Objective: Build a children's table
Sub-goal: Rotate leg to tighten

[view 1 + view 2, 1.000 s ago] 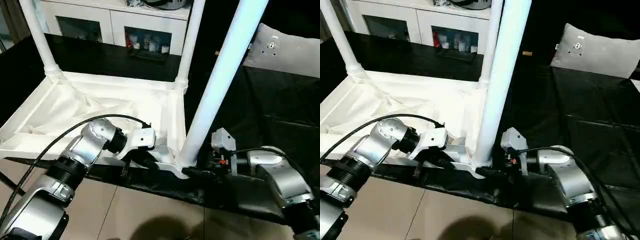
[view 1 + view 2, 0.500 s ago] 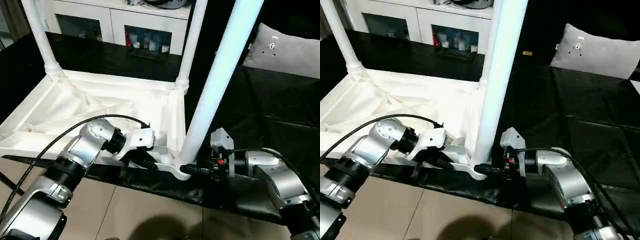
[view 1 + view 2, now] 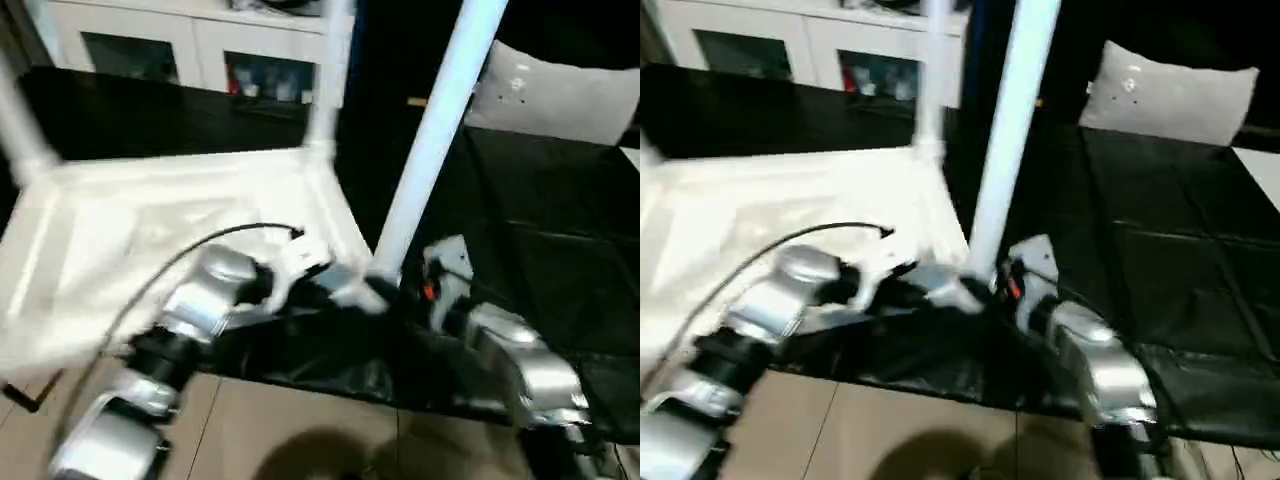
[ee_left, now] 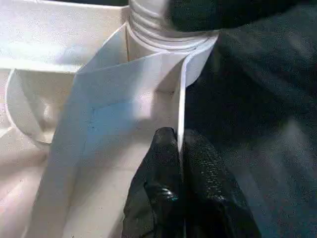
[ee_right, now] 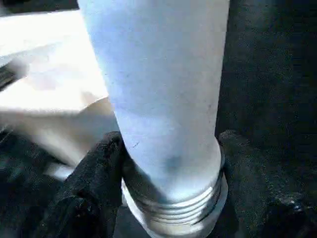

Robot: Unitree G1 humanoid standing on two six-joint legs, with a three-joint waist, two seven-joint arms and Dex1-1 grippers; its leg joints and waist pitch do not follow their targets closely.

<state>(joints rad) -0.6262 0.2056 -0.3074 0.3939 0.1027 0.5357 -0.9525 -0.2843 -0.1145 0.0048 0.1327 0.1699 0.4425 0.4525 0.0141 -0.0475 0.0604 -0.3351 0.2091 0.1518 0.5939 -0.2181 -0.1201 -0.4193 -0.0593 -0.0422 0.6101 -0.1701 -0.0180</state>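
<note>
Tabletop [image 3: 150, 210], upside down on black sheeting, now sits skewed in the head views, near corner swung toward the camera. Left wrist view: left hand [image 4: 179, 144] pinched shut on the rim. Right wrist view: right hand [image 5: 171, 173] clasps the leg [image 5: 158, 89] above its threads, so screwing-in looks unfinished.

Upturned table top [image 3: 150, 215] — legs [image 3: 435, 140] upright

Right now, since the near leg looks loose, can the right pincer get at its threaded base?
Probably yes. The right pincer already straddles the near leg, one black finger on each side just above the threaded base, with nothing between. The left pincer pinches the tabletop's rim nearby.
</note>
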